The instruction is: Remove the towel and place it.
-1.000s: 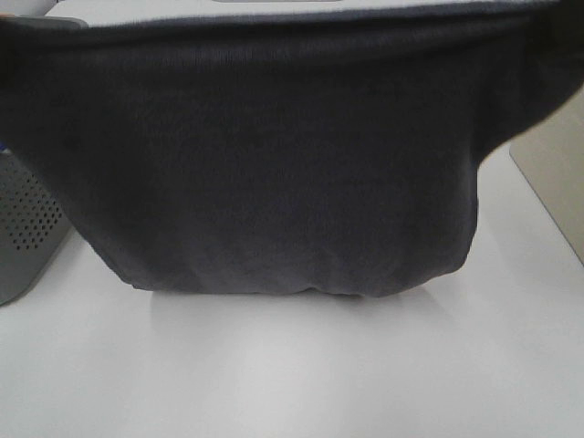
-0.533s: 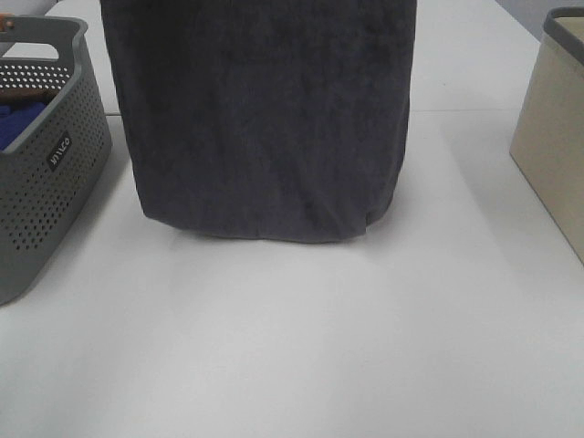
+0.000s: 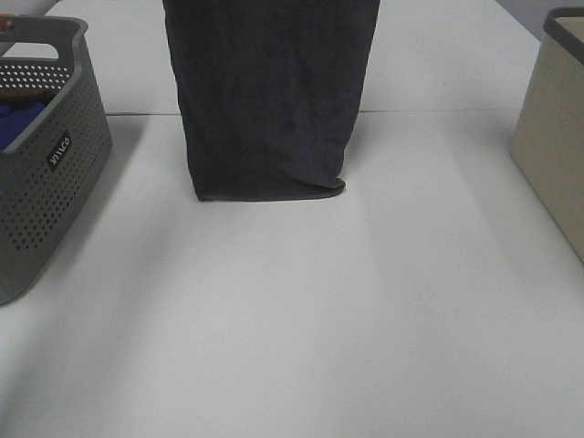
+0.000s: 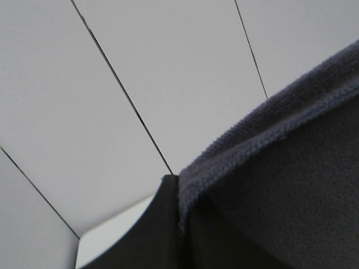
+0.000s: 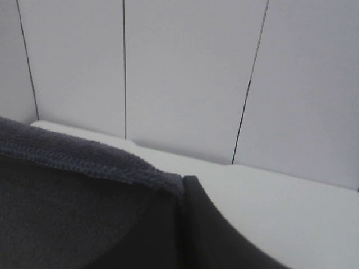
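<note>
Left jaws and right jaws clench the towel (image 3: 269, 100) by its hem. We see it hanging at top centre, a grey basket (image 3: 36, 214) at far left.

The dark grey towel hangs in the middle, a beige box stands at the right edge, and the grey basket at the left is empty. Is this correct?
Not quite. The exterior high view shows the grey basket is not empty: a blue item lies inside it. The rest holds: the towel hangs in the middle, the beige box stands at the right edge.
</note>
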Controlling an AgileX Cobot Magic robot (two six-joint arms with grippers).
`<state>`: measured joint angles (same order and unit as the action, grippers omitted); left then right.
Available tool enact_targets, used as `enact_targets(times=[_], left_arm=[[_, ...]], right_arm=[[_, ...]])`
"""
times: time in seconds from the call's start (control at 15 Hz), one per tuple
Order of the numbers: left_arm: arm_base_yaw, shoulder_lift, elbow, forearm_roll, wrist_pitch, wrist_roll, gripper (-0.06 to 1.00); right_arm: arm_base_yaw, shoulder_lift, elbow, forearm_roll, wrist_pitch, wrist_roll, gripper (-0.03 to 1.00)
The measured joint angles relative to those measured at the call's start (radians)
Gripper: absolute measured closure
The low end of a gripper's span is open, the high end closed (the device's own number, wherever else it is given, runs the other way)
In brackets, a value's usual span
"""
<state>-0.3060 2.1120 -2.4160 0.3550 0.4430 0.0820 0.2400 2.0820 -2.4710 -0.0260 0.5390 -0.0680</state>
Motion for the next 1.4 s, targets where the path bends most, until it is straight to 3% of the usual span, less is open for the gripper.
enact_targets(times=[0.13, 0.2, 0.27, 0.33, 0.47, 0.8, 1.4], left_arm=[[0.017, 0.063, -0.031, 0.085, -0.203, -0.05, 0.94], [0.023, 0.075, -0.042, 0.104, -0.241, -0.064, 0.94], [0.047, 0.14, -0.104, 0.142, -0.389, -0.118, 0.94], [0.052, 0.175, -0.148, 0.149, -0.42, -0.123, 0.94], [0.055, 0.231, -0.241, 0.159, -0.452, -0.124, 0.94], [0.055, 0.246, -0.291, 0.172, -0.443, -0.102, 0.94], [0.058, 0.276, -0.304, 0.193, -0.535, -0.075, 0.94]], right_arm=[[-0.017, 0.07, -0.048, 0.026, -0.144, -0.001, 0.96], [-0.02, 0.083, -0.055, 0.034, -0.18, -0.001, 0.96], [-0.028, 0.117, -0.076, 0.058, -0.287, -0.009, 0.96], [-0.032, 0.12, -0.078, 0.065, -0.313, -0.016, 0.96], [-0.043, 0.12, -0.087, 0.085, -0.312, -0.018, 0.96], [-0.044, 0.119, -0.09, 0.136, -0.266, -0.047, 0.96], [-0.045, 0.104, -0.095, 0.157, -0.418, -0.06, 0.96]])
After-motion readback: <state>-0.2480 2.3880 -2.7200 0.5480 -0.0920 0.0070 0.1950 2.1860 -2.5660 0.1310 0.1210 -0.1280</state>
